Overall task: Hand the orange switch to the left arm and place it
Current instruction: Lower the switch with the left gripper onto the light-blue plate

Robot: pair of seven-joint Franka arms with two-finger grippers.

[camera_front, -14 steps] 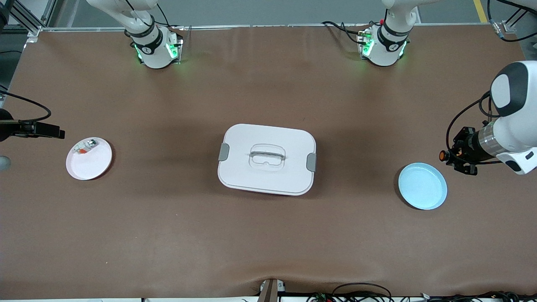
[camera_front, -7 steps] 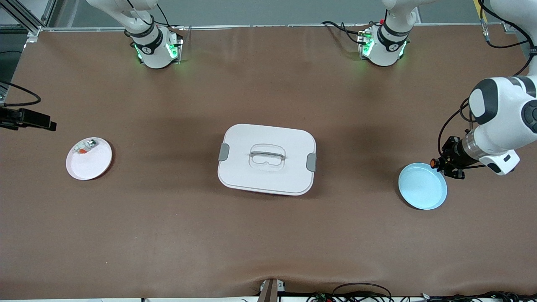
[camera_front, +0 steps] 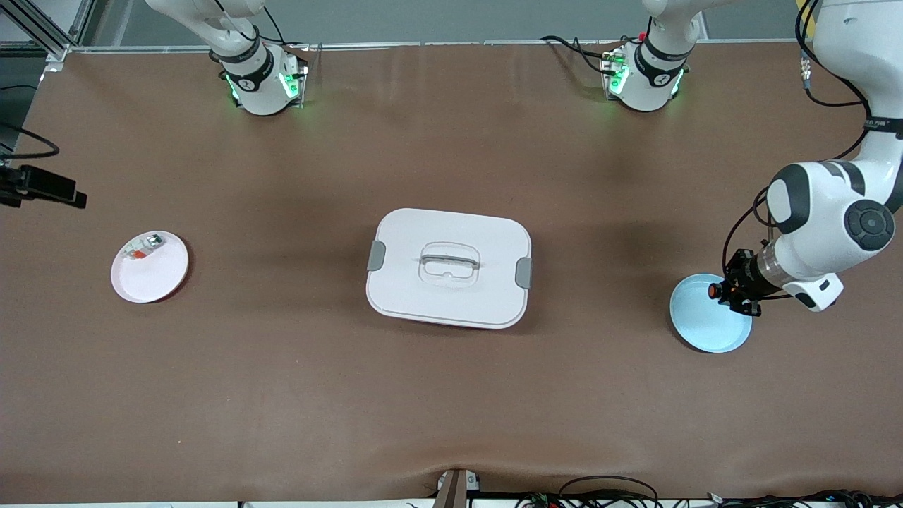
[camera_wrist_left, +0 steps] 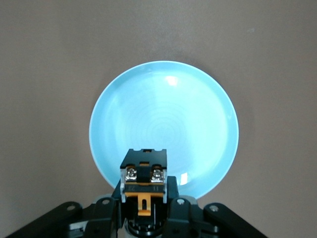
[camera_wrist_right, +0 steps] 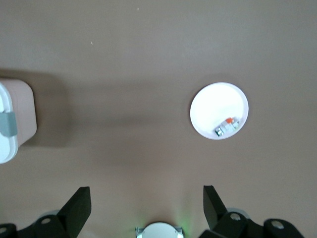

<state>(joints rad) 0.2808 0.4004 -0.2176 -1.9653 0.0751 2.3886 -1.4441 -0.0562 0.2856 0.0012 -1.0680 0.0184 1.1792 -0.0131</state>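
My left gripper (camera_front: 730, 291) is shut on the orange switch (camera_front: 714, 289), a small black part with an orange cap. It holds the switch over the rim of the light blue plate (camera_front: 705, 326). In the left wrist view the switch (camera_wrist_left: 144, 181) sits between the jaws of my left gripper (camera_wrist_left: 143, 201), above the blue plate (camera_wrist_left: 163, 114). The white lidded box (camera_front: 449, 268) stands mid-table, well apart from both grippers. My right gripper (camera_front: 44, 188) hangs open and empty over the table's right-arm end; in the right wrist view my right gripper (camera_wrist_right: 146, 208) is high above bare table.
A small white plate (camera_front: 156, 276) lies toward the right arm's end and holds a pale silvery part with a red-orange bit (camera_front: 143, 247). The right wrist view shows that plate (camera_wrist_right: 215, 104), the part (camera_wrist_right: 226, 126) and a corner of the box (camera_wrist_right: 10, 124).
My left gripper has carried the orange switch down and inward, from off the plate's edge to over the blue plate's rim. My right gripper has drifted slightly toward the bases.
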